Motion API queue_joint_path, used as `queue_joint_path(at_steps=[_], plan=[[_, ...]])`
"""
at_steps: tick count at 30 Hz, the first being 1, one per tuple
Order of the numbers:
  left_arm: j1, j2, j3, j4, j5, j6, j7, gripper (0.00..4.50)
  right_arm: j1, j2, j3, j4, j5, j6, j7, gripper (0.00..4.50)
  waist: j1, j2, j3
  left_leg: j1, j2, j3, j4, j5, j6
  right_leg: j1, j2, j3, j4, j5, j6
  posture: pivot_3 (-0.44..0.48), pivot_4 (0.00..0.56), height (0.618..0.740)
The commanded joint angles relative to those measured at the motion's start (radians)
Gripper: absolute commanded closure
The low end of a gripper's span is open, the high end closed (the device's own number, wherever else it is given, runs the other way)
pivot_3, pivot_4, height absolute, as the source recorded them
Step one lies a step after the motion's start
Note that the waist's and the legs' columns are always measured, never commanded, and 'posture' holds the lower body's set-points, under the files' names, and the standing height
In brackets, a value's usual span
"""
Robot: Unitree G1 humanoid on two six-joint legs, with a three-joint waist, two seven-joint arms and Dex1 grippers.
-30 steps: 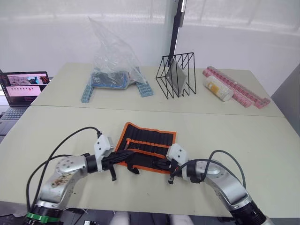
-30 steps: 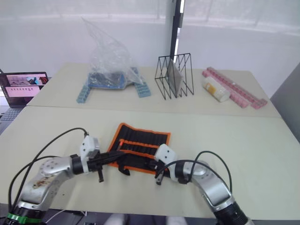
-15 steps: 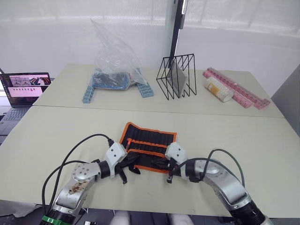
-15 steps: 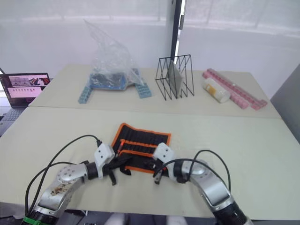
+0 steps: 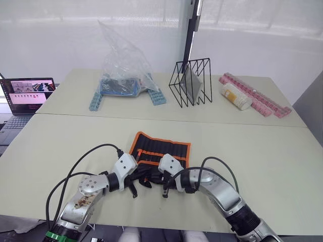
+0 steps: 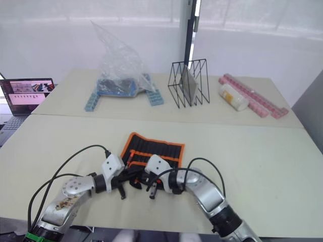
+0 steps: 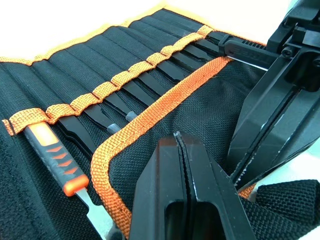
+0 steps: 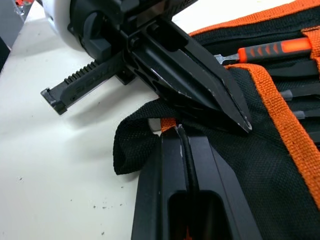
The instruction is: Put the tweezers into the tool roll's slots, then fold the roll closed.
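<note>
The tool roll (image 5: 162, 151), black with orange edging, lies open on the near table. Several black tweezers (image 7: 150, 85) sit tucked in its slots (image 7: 120, 80) under an orange band, beside an orange-handled tool (image 7: 55, 155). My left gripper (image 5: 137, 175) is shut, its tips resting on the roll's near flap (image 7: 165, 125). Right next to it my right gripper (image 5: 155, 175) is shut too, with its tips at the orange near edge (image 8: 167, 123) by the black strap (image 8: 130, 145). Whether either one pinches fabric is unclear.
On the far table stand a clear plastic bag (image 5: 123, 65) over blue blocks, a black wire rack (image 5: 192, 80), and pink trays (image 5: 262, 101) with a white bottle (image 5: 234, 96). A laptop (image 5: 25, 93) sits at the far left.
My right gripper has slid left along the roll's near edge until it sits beside the left gripper. The left gripper moved right to the roll earlier and has since held still.
</note>
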Motion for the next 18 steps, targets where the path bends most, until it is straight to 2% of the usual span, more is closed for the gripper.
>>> queue_joint_path(at_steps=[1, 11, 15, 18], plan=[[0.024, 0.021, -0.008, 0.029, 0.016, 0.010, -0.013, 4.48, 0.052, -0.072, -0.029, -0.006, -0.013, 0.030, 0.017, 4.50, 0.001, 0.001, 0.000, 0.000, 0.000, 0.000, 0.000, 0.000, 0.000, 0.001, 0.000, 0.000, 0.000, 0.000, 0.000, 0.000, 0.150, 0.718], [0.028, 0.036, -0.012, 0.056, 0.027, -0.020, -0.029, 4.48, 0.204, -0.249, -0.163, -0.160, 0.094, 0.191, 0.035, 4.50, 0.000, 0.003, -0.003, 0.002, 0.000, 0.000, -0.001, 0.000, 0.000, 0.003, 0.000, 0.000, -0.002, -0.001, 0.001, 0.000, 0.150, 0.718], [0.028, 0.034, -0.016, 0.058, 0.028, -0.026, -0.029, 4.48, 0.237, -0.290, -0.181, -0.219, 0.120, 0.235, 0.033, 4.50, 0.000, 0.002, -0.003, 0.003, 0.000, 0.000, -0.001, 0.000, 0.000, 0.003, 0.000, 0.000, -0.002, -0.001, 0.001, 0.000, 0.150, 0.718], [0.027, 0.034, -0.025, 0.068, 0.035, -0.032, -0.030, 4.48, 0.245, -0.273, -0.178, -0.253, 0.136, 0.239, 0.020, 4.50, 0.000, 0.002, -0.003, 0.003, 0.000, 0.000, -0.001, 0.000, 0.000, 0.003, 0.000, 0.000, -0.003, -0.001, 0.001, 0.000, 0.150, 0.718]])
